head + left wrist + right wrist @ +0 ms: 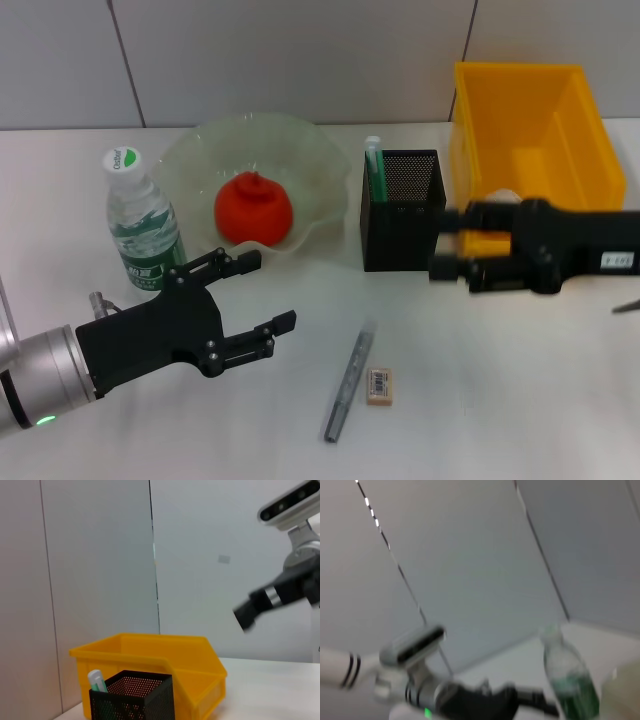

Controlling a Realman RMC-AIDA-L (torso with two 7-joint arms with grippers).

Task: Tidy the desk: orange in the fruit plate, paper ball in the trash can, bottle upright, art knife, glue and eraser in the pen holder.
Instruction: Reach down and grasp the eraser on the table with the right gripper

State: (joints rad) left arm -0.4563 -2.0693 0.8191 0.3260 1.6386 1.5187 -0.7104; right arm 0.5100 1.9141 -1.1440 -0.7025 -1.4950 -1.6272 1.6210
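Note:
The orange lies in the fruit plate. Left of the plate, the bottle stands upright. The glue stands in the pen holder. On the desk lie the art knife and, beside it, the eraser. A white bit of the paper ball shows inside the trash can. My left gripper hovers open in front of the plate. My right gripper is open beside the pen holder, in front of the trash can.
Grey wall panels rise behind the desk. The right arm shows in the left wrist view above the trash can. The left arm shows in the right wrist view beside the bottle.

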